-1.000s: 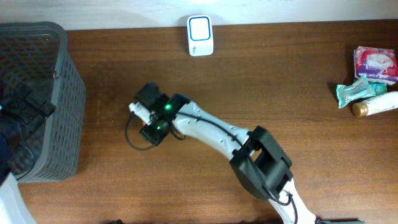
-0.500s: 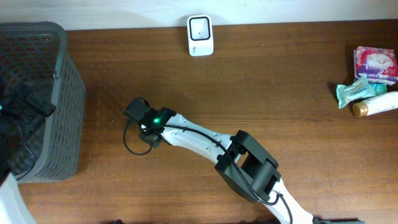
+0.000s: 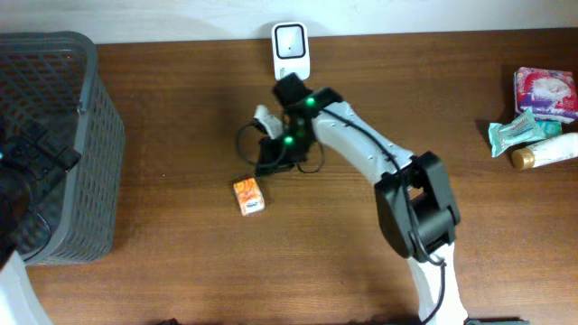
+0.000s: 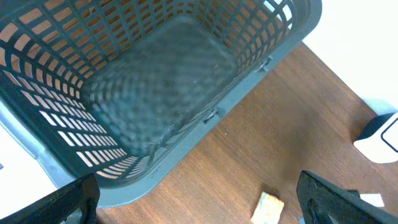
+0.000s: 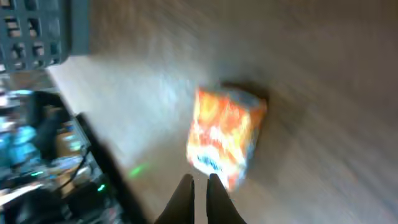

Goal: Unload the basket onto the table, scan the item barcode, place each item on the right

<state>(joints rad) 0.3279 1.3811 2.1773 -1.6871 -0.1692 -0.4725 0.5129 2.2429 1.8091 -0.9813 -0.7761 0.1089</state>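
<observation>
Orange carton [image 3: 248, 195] flat on the wooden table [image 3: 163, 271], between the basket [image 3: 54, 135] and the table's middle, well apart from the white scanner [image 3: 291, 51]. Long axis roughly far-to-near, near end skewed slightly right, printed face up. Right gripper [image 5: 199, 182] pinched fully together, empty, tips aimed at the carton but apart from it. Right arm bent at the elbow, forearm reaching left across the table. Left gripper [image 4: 199, 211] spread wide above the basket, holding nothing.
</observation>
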